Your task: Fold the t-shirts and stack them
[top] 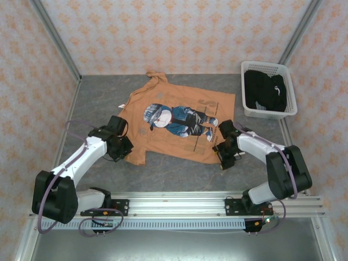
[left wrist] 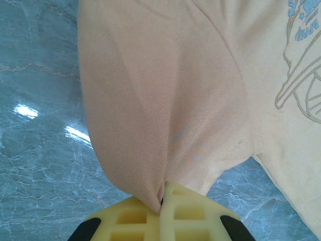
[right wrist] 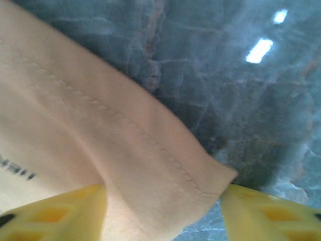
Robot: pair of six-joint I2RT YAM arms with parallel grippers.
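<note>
Walls: pale wallpaper [top: 163,32], repeating orange motif, at 9, 12 and 3 o'clock.
Frame: 2 grey metal posts [top: 54,38], at 11 and 1 o'clock.
Tabletop: grey marbled surface [top: 179,168].
Rail: aluminium extrusion [top: 179,202], 6 o'clock.
Light: bright glare patches [right wrist: 260,50] on tabletop.

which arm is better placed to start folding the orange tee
Left: left end effector is shut on the orange t-shirt; the right end effector stands open around its hem corner.
</note>
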